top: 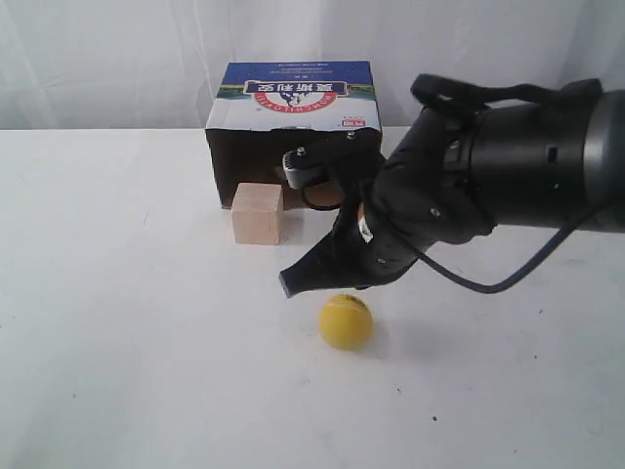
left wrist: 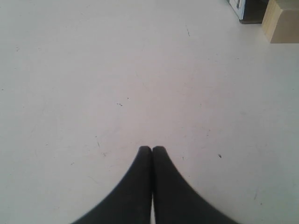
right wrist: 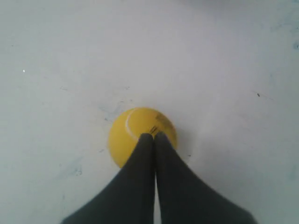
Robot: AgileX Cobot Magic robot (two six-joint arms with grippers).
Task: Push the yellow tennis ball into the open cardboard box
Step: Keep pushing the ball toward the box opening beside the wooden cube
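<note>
The yellow tennis ball point(top: 346, 321) lies on the white table, in front of and to the right of the open cardboard box point(top: 291, 109), whose dark opening faces the front. My right gripper point(top: 289, 282) is shut and empty, hanging just above and left of the ball. In the right wrist view its fingertips point(right wrist: 153, 136) overlap the ball point(right wrist: 135, 128); I cannot tell whether they touch. My left gripper point(left wrist: 152, 148) is shut with nothing in it, over bare table, and is out of the exterior view.
A pale wooden cube point(top: 258, 213) stands just in front of the box's opening, on its left side. The left wrist view catches the cube point(left wrist: 281, 22) and a corner of the box point(left wrist: 247, 9). The bulky right arm point(top: 508, 161) reaches in from the right.
</note>
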